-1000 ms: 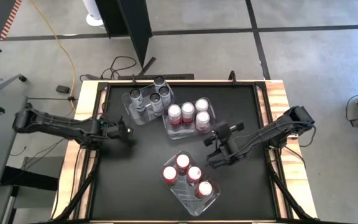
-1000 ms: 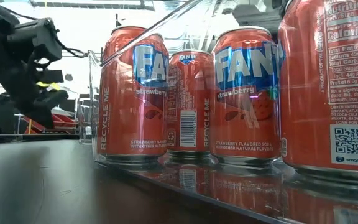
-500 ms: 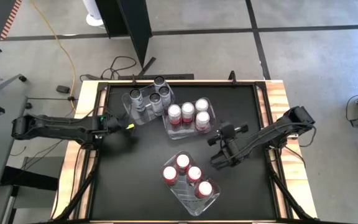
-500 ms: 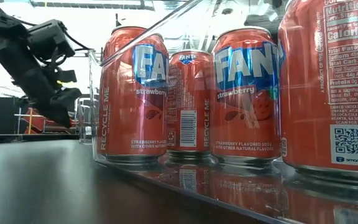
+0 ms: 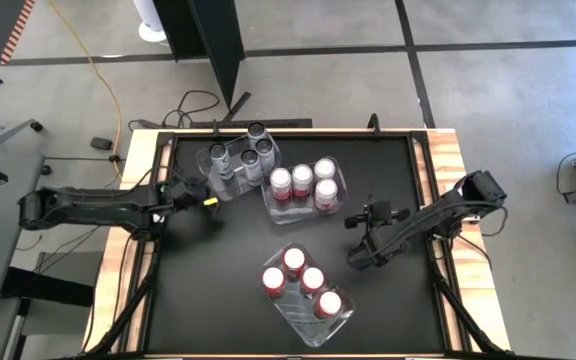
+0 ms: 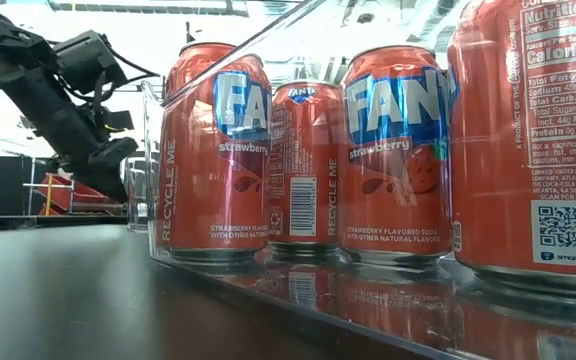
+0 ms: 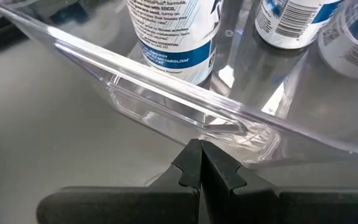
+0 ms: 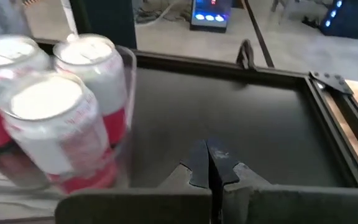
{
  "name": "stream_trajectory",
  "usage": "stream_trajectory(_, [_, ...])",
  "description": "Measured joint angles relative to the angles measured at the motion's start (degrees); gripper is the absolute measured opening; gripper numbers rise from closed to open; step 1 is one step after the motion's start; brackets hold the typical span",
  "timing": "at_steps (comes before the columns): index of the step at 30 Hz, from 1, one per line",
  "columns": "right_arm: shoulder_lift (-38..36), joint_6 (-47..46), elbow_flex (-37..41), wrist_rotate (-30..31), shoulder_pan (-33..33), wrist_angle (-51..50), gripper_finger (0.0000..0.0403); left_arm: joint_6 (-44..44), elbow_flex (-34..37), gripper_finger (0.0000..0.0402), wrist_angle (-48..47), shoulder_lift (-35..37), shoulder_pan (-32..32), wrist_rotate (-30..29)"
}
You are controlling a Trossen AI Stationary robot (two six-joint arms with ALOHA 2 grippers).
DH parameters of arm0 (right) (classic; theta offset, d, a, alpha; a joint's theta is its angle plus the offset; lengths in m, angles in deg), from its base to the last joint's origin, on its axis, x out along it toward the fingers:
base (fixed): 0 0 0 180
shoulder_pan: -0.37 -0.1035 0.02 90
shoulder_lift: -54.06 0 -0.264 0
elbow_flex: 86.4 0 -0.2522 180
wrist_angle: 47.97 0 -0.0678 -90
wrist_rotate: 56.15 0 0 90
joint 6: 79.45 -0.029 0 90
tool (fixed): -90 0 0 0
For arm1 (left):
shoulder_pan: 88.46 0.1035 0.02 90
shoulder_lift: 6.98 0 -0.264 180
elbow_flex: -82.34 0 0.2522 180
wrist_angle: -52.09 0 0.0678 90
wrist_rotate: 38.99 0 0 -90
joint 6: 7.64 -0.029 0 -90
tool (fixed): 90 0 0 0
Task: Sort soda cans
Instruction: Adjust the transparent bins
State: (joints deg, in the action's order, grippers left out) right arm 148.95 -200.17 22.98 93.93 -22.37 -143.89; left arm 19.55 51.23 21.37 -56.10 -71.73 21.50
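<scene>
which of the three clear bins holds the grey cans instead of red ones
The far-left bin, nearest the left gripper. Its four cans have dark grey tops; the middle bin and the near bin hold only red ones.

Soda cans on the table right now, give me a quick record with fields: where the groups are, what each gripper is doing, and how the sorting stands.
grey cans: four, standing in the far-left clear bin
middle bin: four red-and-white cans, upright
near bin: four red Fanta strawberry cans, upright
loose cans on table: none seen
left gripper: shut, empty, at the outer wall of the grey cans' bin
right gripper: shut, empty, over bare table to the right of the middle bin
sorting: every visible can sits in a bin, grouped by kind
</scene>
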Motion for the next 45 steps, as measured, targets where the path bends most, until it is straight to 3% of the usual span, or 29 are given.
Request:
stream_trajectory(28, [0.0,0.72,3.04,-0.01,0.39,1.85,0.0,-10.48,0.04,0.0,6.28,-0.68,10.95,10.03])
stream_trajectory(45, [0.0,0.76,3.04,-0.01,0.39,1.8,0.0,-16.5,-0.88,0.0,25.56,-19.26,18.0,18.73])
